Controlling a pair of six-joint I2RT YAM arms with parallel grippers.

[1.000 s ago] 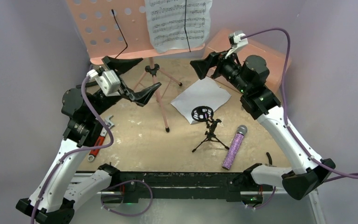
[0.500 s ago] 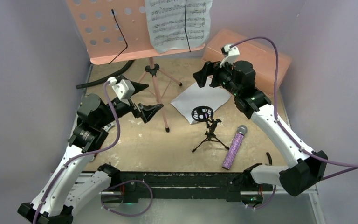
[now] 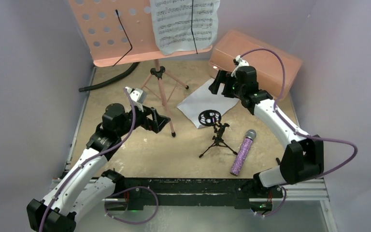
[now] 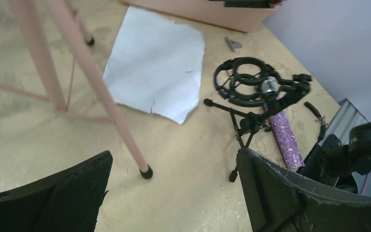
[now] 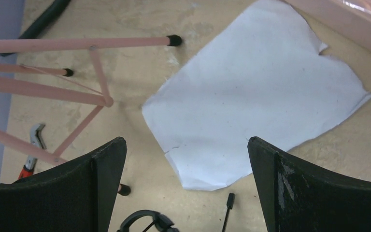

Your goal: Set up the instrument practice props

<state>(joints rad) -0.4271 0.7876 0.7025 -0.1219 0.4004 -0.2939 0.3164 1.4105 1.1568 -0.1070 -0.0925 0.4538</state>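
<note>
1. Nearest the arm bases, a purple glitter microphone [image 3: 242, 152] lay flat on the sandy beige tabletop [image 3: 140, 154]. Its silver head pointed away from the bases.
2. Just to its left, a small black tripod mic stand with a ring mount [image 3: 216, 135] stood upright on its three legs. The ring tilted toward the far side. In the top view the microphone lay very close to one leg tip, but contact could not be judged.
3. On the left, the left pincer [image 3: 160, 121] hung low over the tabletop, its jaws spread wide and holding nothing. Its wrist view showed one foot of the pink stand between the two black fingers [image 4: 290, 198], with the mic stand and microphone beyond.
4. A loose white paper sheet [image 3: 207, 101] with ragged edges lay flat just beyond the mic stand.
5. The right pincer [image 3: 220, 82] hovered over the far edge of that sheet, jaws also wide and empty. Its wrist view looked straight down on the paper.
6. In the right wrist view a red-handled wrench [image 5: 31, 154] lay on the tabletop past the stand's legs.
7. A pink perforated music stand on tripod legs [image 3: 106, 43] stood at the far left centre. A white sheet-music page [image 3: 183, 24] rested on the right part of its desk under a thin black clip arm.
8. A salmon plastic box [image 3: 265, 55] sat at the far right, near the right pincer.
9. A black hose [image 3: 111, 79] curved along the far left, beneath the stand's desk.
</note>
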